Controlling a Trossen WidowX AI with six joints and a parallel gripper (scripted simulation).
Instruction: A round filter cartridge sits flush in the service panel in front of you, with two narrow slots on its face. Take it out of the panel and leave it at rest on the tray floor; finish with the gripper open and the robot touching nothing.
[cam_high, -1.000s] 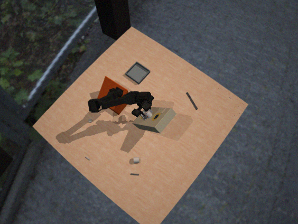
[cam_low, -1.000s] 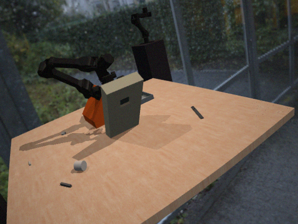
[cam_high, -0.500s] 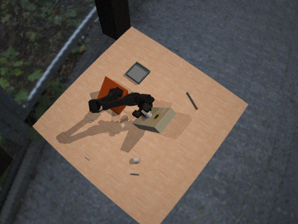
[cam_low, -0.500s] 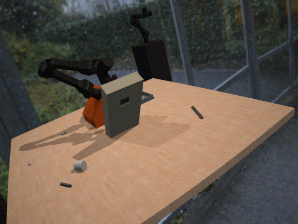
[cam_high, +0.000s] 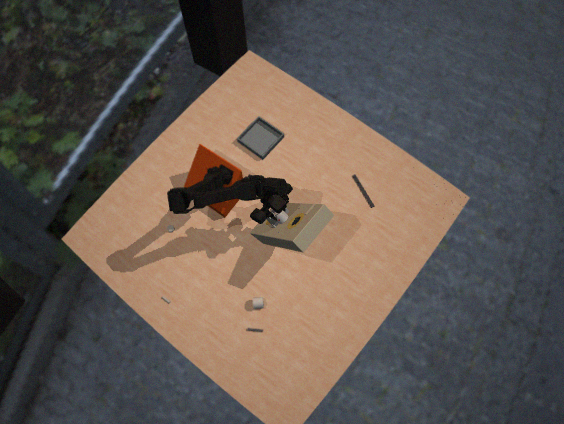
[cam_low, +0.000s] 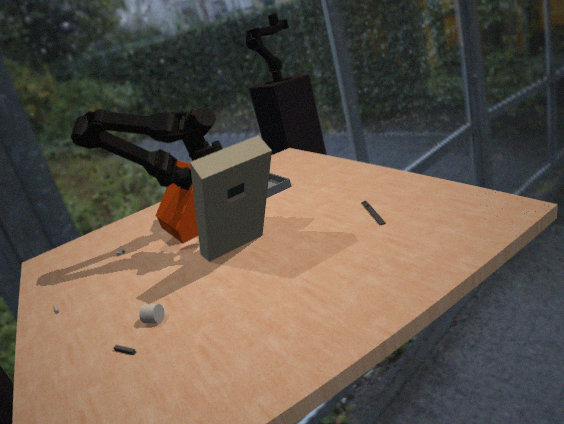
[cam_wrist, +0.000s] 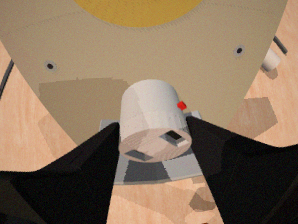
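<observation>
Nearest to us in the wrist view, the hand (cam_high: 269, 210) (cam_low: 214, 146) (cam_wrist: 153, 125) is closed on the sides of a pale cylinder (cam_high: 282, 217) (cam_wrist: 152, 107) with two openings in its end, which we take for the cartridge. It is out of the panel's face, over a grey ledge (cam_wrist: 182, 167); we cannot tell whether it touches. We expect it to be light, stiff and rather smooth, so the round wall could roll or slip between flat fingers; we'd hold it across its full width, squeezing moderately. Beyond it lie the service panel (cam_high: 272, 235) (cam_low: 230, 215) (cam_wrist: 90, 55) and yellow ring (cam_high: 302, 217) (cam_wrist: 140, 15). Well apart, the tray (cam_high: 248, 148) (cam_low: 280, 186) awaits; we'd lift free, then lower gently.
</observation>
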